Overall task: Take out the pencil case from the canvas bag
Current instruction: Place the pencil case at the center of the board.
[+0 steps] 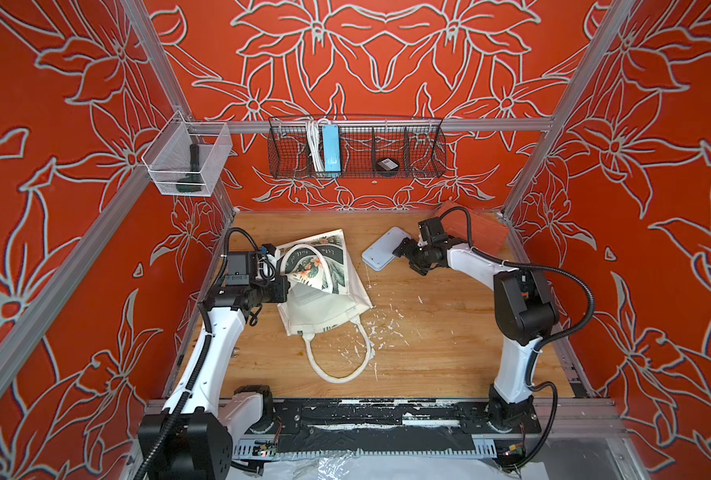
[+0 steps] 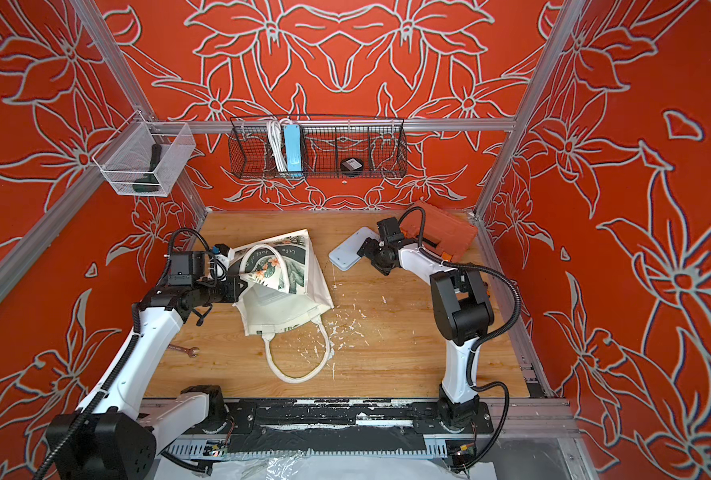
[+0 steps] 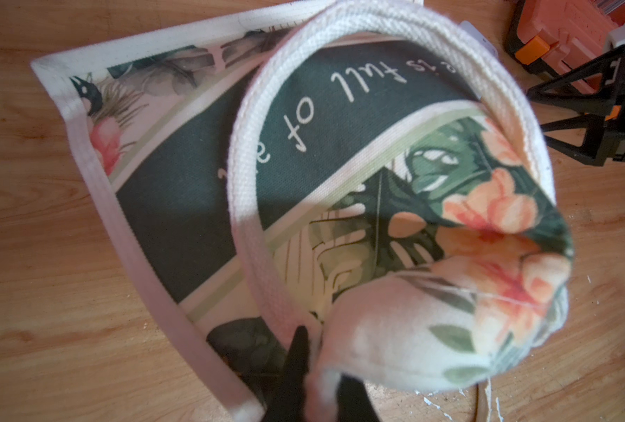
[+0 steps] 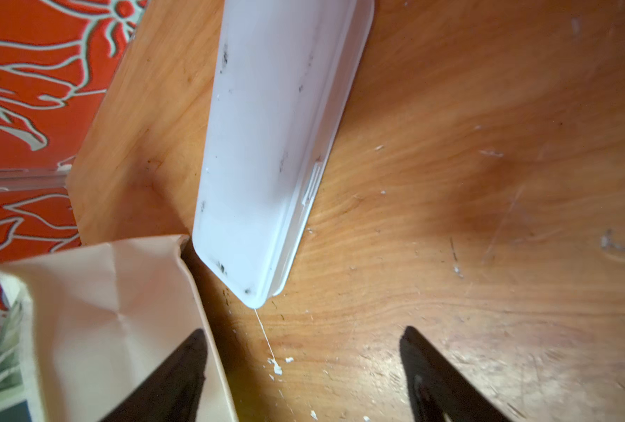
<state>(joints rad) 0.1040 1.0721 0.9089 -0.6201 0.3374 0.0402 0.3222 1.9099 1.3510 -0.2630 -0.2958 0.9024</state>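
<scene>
The left gripper [image 3: 322, 380] is clamping the canvas bag [image 1: 324, 309] by its rim. Farther back, the pencil case [image 1: 381, 249] is lying on the table [image 1: 437, 340] outside the bag. The right gripper [image 4: 303, 333] is gaping empty just beside it, so a careless withdrawal could knock the case.

Left arm [image 1: 221, 332], right arm [image 1: 511, 365]: white link shells, black joint housings. Black corrugated conduit [image 1: 563, 273] along each, white zip ties. Black camera block [image 1: 237, 266] at each wrist. Claw fingers [image 4: 179, 376] black, tapered. Small orange marks on right arm.
</scene>
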